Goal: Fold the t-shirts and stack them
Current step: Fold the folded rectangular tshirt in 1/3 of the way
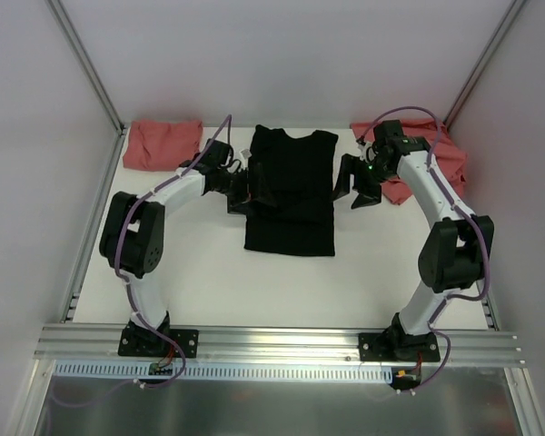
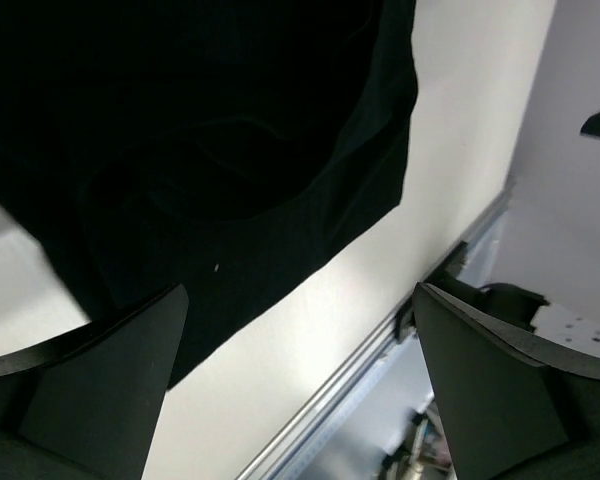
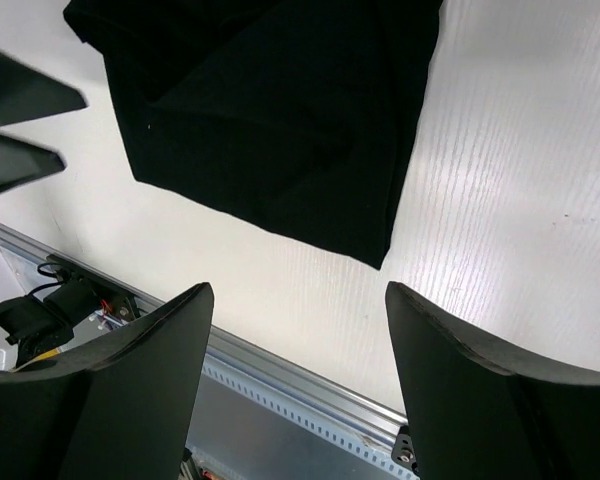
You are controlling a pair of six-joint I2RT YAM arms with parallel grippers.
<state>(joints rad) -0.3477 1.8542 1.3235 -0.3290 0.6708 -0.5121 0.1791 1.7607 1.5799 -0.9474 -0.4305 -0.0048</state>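
From the overhead camera we are seeing the black t-shirt (image 1: 291,195) lying flat as a narrow rectangle in the middle of the white table (image 1: 254,282), with its collar toward the far wall. The left gripper (image 1: 243,186) is sitting at the shirt's left edge and the right gripper (image 1: 357,182) just beside its right edge. From up here we cannot tell whether either is touching cloth.

Only this view is showing us a salmon-red t-shirt (image 1: 163,143) folded in the far left corner. A second salmon-red t-shirt (image 1: 431,159) is lying far right, partly behind the right arm.

The wrist cameras are giving us what the overhead is hiding. On the left, the fingers (image 2: 100,380) are standing wide apart and gripping nothing, with black cloth and bare table below. On the right, the fingers (image 3: 140,380) are likewise spread and empty, above a corner of the black shirt and the metal rail (image 3: 280,390).
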